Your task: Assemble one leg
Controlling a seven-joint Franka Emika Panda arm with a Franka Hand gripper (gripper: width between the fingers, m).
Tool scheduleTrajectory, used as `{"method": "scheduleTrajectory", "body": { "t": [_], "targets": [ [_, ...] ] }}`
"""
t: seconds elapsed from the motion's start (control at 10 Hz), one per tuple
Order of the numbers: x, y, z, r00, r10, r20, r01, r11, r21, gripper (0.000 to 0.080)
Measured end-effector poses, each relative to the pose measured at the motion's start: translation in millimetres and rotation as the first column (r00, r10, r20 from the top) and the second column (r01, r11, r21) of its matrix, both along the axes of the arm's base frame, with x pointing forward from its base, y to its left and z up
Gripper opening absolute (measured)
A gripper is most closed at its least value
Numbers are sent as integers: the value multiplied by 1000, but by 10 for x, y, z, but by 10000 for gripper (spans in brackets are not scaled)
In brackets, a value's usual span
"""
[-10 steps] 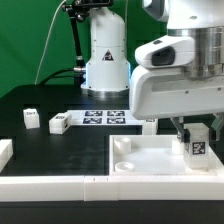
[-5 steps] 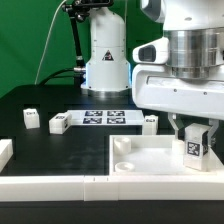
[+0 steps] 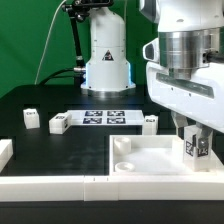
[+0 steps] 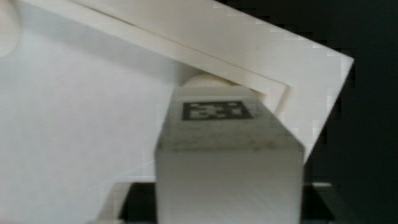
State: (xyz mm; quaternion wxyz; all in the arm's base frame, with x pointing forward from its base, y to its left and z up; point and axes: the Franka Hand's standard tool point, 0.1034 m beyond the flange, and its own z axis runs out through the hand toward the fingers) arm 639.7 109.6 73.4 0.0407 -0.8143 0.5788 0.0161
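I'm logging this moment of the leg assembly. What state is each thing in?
gripper: shut on the leg.
leg: upright, held at the tray piece's corner on the exterior view's right; whether it is seated cannot be told.
tray piece: flat on the table, recesses up.
spare legs: loose on the table, ungripped.
marker board: flat on the table.

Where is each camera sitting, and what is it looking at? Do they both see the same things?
Exterior view: off the arm, across the table from the robot's base, facing it over the tray; the arm's big white end and the gripper, closed on the leg, show.
Wrist view: on the wrist, looking along the leg onto the tray; the gripper's two fingertips show at the bottom, either side of the leg.
Both see: the leg with its tag, the gripper's fingertips, and the tray.
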Motion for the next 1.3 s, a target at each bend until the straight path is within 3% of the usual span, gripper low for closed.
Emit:
{"method": "scheduleTrajectory", "body": {
  "t": [0.2,0.4,0.7,1.3],
  "targets": [
    [-1,3,-5,1000,4,0,-4,1000,0,292],
    [-3,6,-9,998,62,5,-62,998,-2,584],
    [-37,105,2,925,380,-1,-380,925,-9,647],
    [-54,231,2,566,824,33,-823,567,-41,649]
  ]
}}
